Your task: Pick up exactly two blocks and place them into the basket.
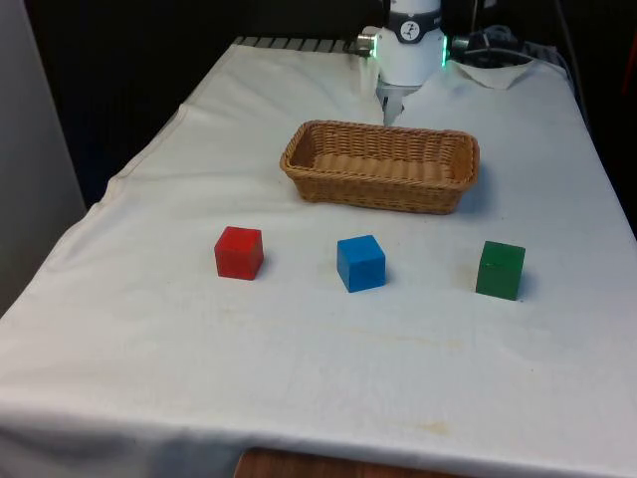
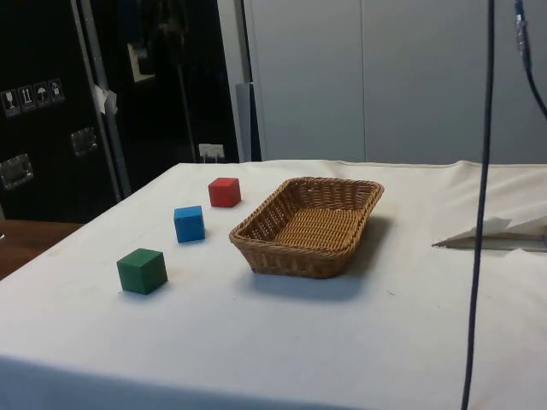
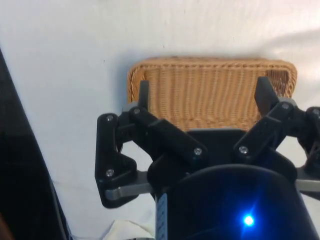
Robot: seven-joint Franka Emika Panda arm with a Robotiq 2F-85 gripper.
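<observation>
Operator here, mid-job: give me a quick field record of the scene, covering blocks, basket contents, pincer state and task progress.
basket: wicker basket, empty, on the white cloth
red block: red block, on the cloth, at the front view's left of the row
blue block: blue block, middle of the row
green block: green block, at the front view's right
pincer: pincer open, holding nothing, above the basket
progress: no block in the basket yet; three to place
</observation>
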